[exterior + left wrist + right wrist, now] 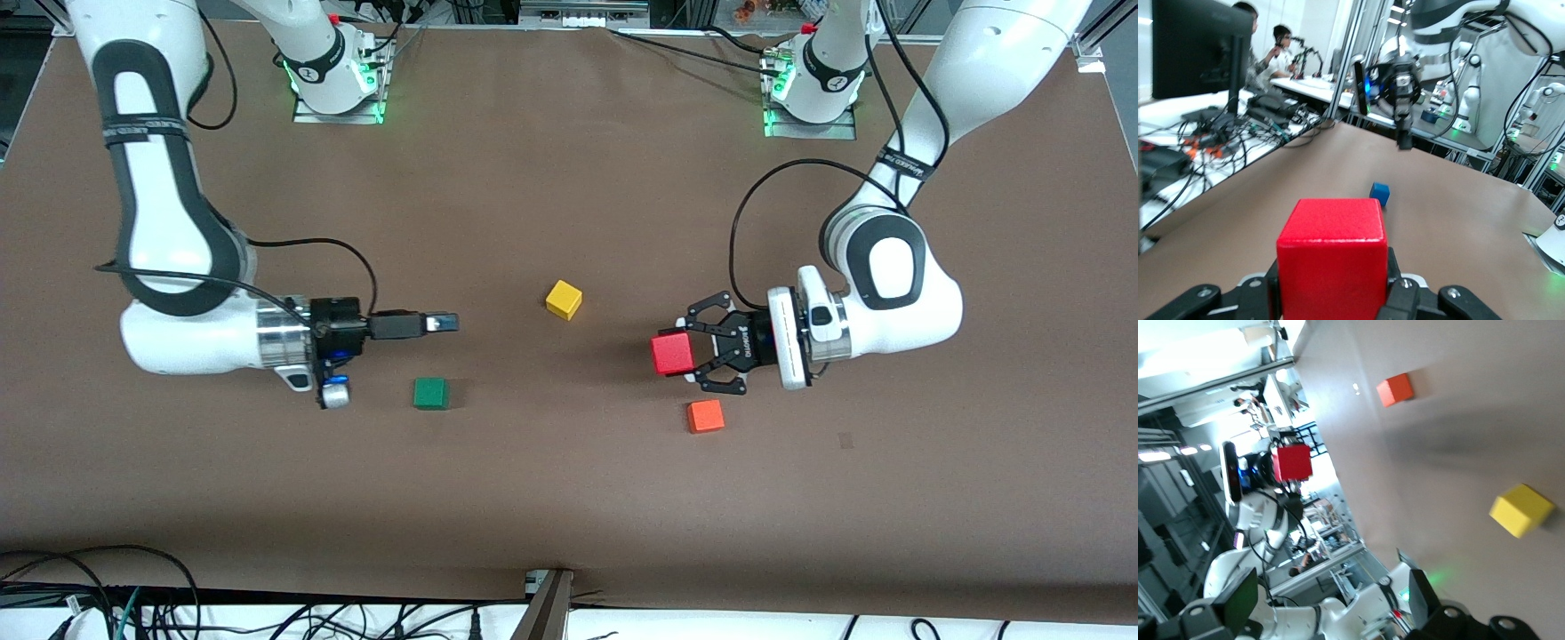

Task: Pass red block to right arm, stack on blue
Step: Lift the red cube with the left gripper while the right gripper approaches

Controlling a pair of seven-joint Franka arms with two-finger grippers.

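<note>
Holding the red block point(672, 353) tight at middle right of the front view, the left gripper point(689, 348) points it sideways at the right gripper point(449, 322), whose fingers sit open, waiting to take it; blue block point(1379, 193) rests beneath

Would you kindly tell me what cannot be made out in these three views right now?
- Front view: the blue cube cannot be picked out; the right arm's wrist seems to cover it. Only the left wrist view shows it clearly.
- Left wrist view: the red block hides the left gripper's contact with it.
- Right wrist view: the bottom edge cuts off most of the right gripper.
</note>
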